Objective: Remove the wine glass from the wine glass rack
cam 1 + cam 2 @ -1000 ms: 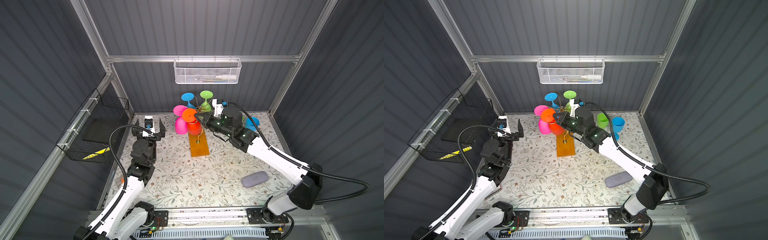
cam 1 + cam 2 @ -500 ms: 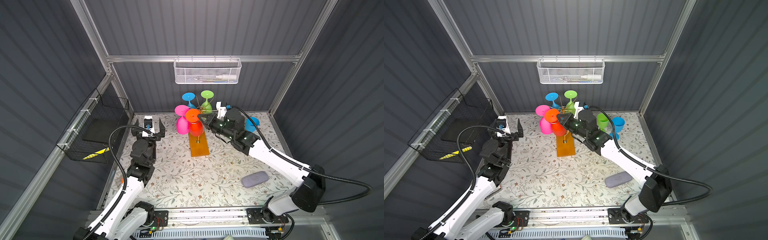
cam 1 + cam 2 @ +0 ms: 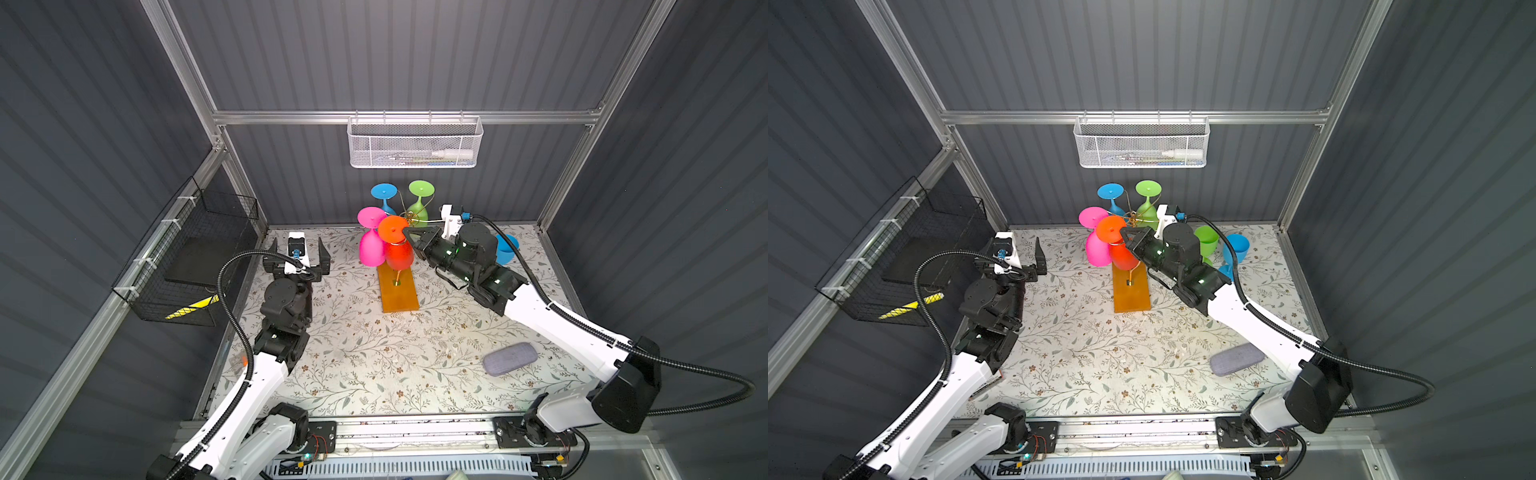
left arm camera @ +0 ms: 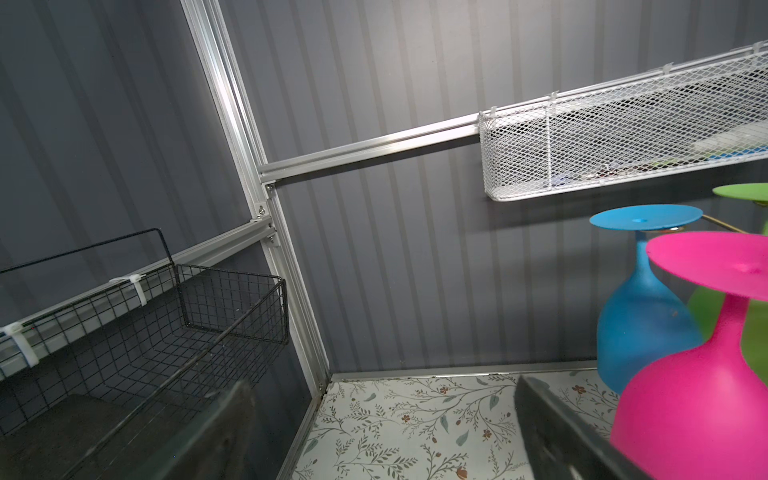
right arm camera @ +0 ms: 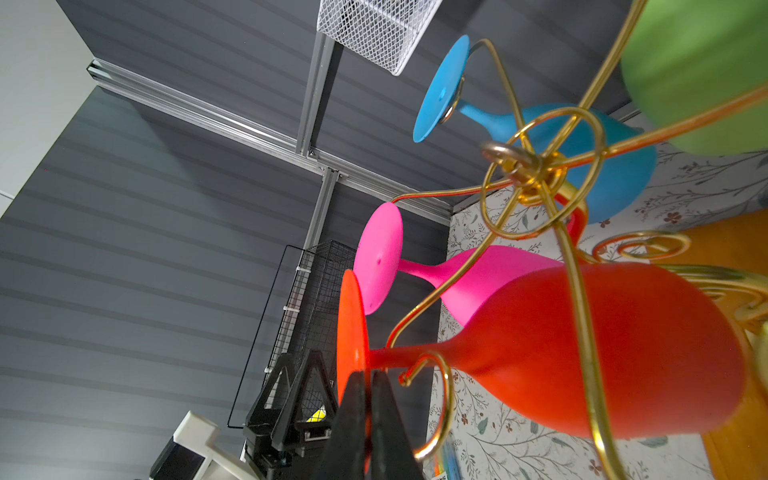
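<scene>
The wine glass rack (image 3: 409,217), gold wire on an amber base (image 3: 399,293), stands at the back middle of the table in both top views (image 3: 1131,296). Upside down on its arms hang an orange-red wine glass (image 3: 399,257), a pink one (image 3: 371,249), a blue one (image 3: 384,193) and a green one (image 3: 420,191). My right gripper (image 3: 409,237) is shut on the rim of the orange-red glass's foot (image 5: 351,332), whose stem lies beside a curled gold arm (image 5: 440,374). Over at the left, my left gripper (image 3: 298,251) stands open and empty.
A white mesh basket (image 3: 415,143) hangs on the back wall, a black wire basket (image 3: 195,257) on the left wall. A green glass (image 3: 1206,242) and a blue glass (image 3: 1237,248) stand upright behind my right arm. A grey case (image 3: 510,358) lies front right.
My right gripper has drawn a little to the right with the orange-red glass's foot in it. The left arm has not moved.
</scene>
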### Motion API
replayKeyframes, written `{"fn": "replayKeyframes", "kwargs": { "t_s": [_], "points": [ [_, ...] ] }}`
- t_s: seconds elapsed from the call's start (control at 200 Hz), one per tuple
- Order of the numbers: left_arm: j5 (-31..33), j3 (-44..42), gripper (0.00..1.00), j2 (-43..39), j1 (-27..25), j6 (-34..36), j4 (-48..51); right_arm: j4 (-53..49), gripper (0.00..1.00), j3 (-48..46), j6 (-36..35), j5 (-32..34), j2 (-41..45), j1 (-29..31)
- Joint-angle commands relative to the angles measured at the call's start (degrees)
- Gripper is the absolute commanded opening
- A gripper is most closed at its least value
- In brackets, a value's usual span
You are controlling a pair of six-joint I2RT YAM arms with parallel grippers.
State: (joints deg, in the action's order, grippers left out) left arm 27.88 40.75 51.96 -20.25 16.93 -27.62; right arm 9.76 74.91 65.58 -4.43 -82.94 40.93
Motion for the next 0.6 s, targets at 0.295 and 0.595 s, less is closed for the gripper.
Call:
{"fn": "replayKeyframes", "kwargs": {
  "t_s": [0.295,0.595],
  "points": [
    [0.26,-0.59,1.0,-0.99,0.3,-0.58,-0.05,-1.06,0.0,3.44,-1.58,-0.7,-1.62,-0.04],
    [0.27,-0.59,0.99,-0.81,0.3,-0.59,0.02,-3.34,0.0,5.71,-3.62,-0.34,-2.58,0.94]
  ]
}}
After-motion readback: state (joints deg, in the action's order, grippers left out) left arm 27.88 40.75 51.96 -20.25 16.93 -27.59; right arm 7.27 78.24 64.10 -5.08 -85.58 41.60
